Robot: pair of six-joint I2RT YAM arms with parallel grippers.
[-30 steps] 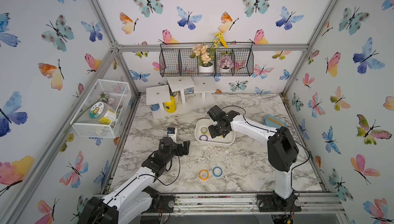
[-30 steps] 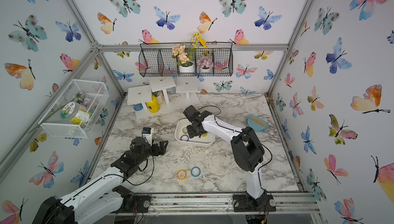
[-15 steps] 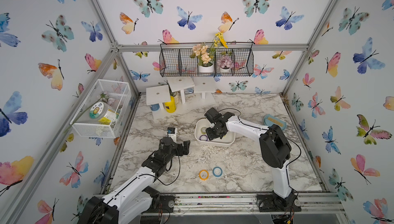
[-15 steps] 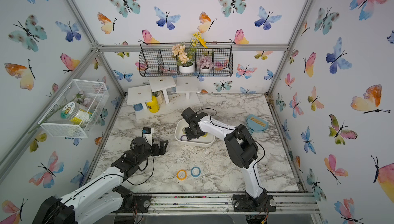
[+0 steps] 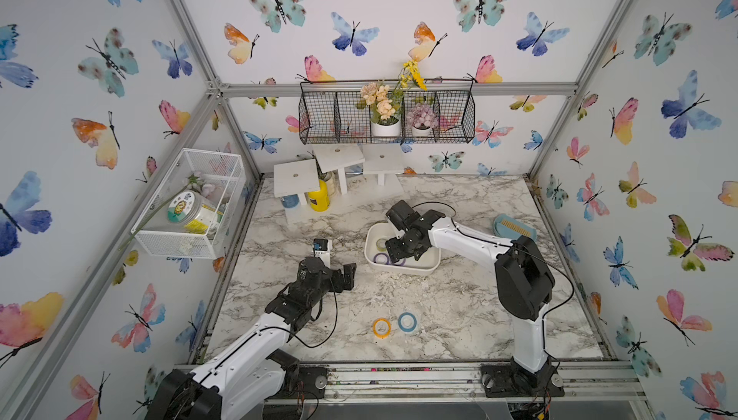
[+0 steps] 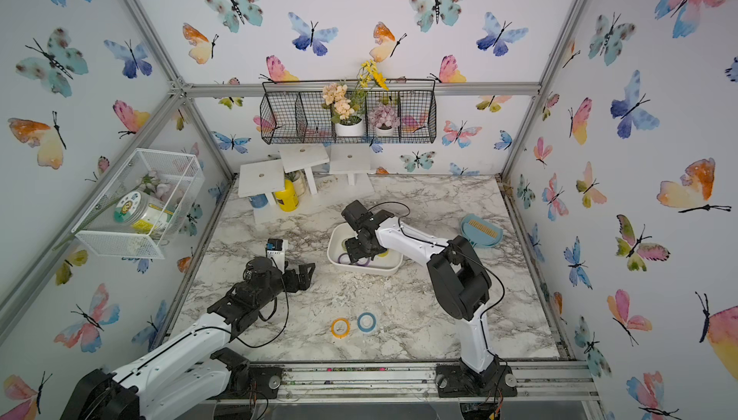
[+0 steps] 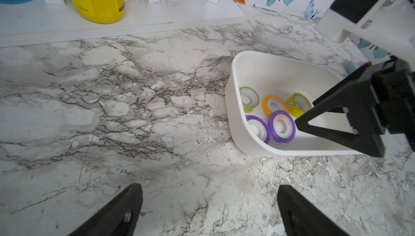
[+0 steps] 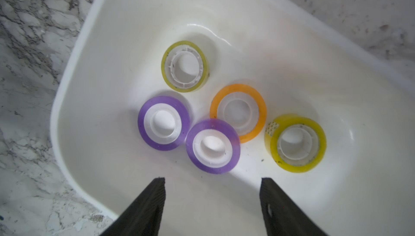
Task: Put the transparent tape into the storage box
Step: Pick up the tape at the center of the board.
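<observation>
Five tape rolls in storage box, two more rolls on desk. Likely light, stiff, slick: pinch across outer rim. Right tool released above box; left tool spread wide.

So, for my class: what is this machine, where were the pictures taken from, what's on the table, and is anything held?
Two robot arms stand at a marble table. Two pictures look down from overhead; two come from cameras on the arms' wrists. The right gripper hangs open over the white storage box, which holds two purple rolls, two yellow rolls and an orange roll of tape. The left gripper is open. A loose orange roll and a blue roll lie on the table. Nothing is held.
</observation>
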